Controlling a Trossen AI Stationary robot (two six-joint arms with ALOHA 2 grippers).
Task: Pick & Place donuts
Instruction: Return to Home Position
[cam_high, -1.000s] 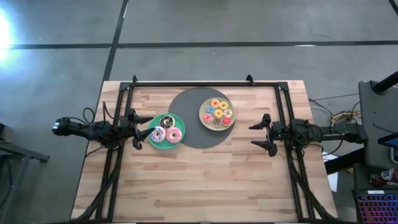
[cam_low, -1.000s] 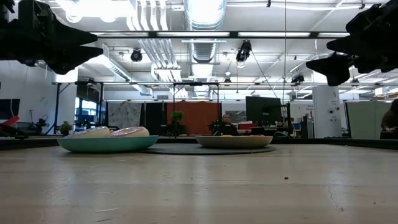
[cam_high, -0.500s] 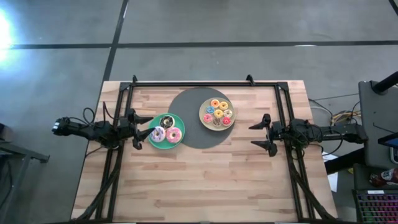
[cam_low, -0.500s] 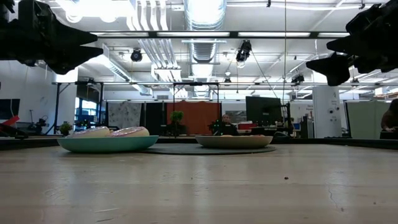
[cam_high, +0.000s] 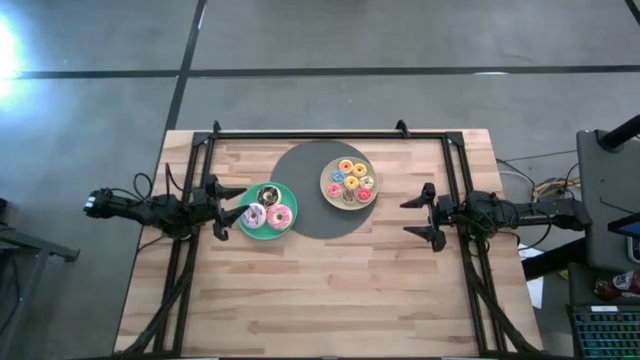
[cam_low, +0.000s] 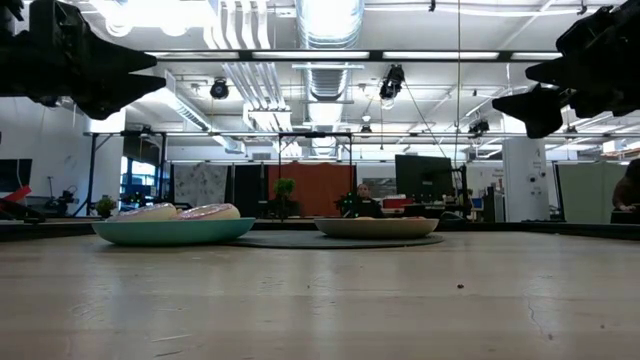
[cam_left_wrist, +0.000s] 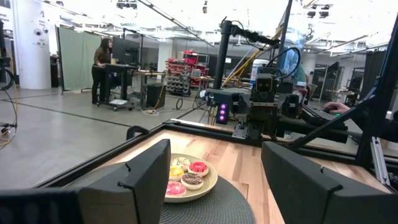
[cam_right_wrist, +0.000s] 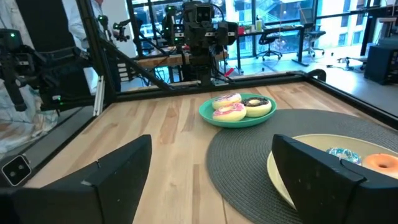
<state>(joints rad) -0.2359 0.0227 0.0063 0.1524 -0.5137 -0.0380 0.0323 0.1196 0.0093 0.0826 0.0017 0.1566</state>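
- Dial read on the high view, 12 o'clock being the table's (cam_high: 330, 290) far edge.
- Progress: every one of the donuts in view lay on a plate, with none loose on the wood or the dark round mat (cam_high: 305, 165). I judged the sorting done, leaving only the parking of the arms.
- Teal plate (cam_high: 264, 235): at 10 o'clock of table centre, overlapping the mat's 8 o'clock edge. It held three large donuts: brown (cam_high: 268, 194) at 12 o'clock on the plate, white-lilac (cam_high: 254, 215) at 8 and pink (cam_high: 279, 217) at 4, close together.
- Pale-yellow plate (cam_high: 349, 207): fully on the mat, at 2 o'clock from the teal plate and apart from it. It held seven or so small donuts (cam_high: 352, 183) packed in a cluster, yellow, orange, pink, red and brown. The exact count could not be told.
- Left gripper (cam_high: 238, 203): at 9 o'clock of the teal plate, fingers spread and nothing between them. The low view showed it well above the table.
- Right gripper (cam_high: 405, 218): at 4 o'clock of the pale-yellow plate and apart from it, fingers spread wide, empty and also raised.
- Both wrist views showed clear air between each arm's fingers.
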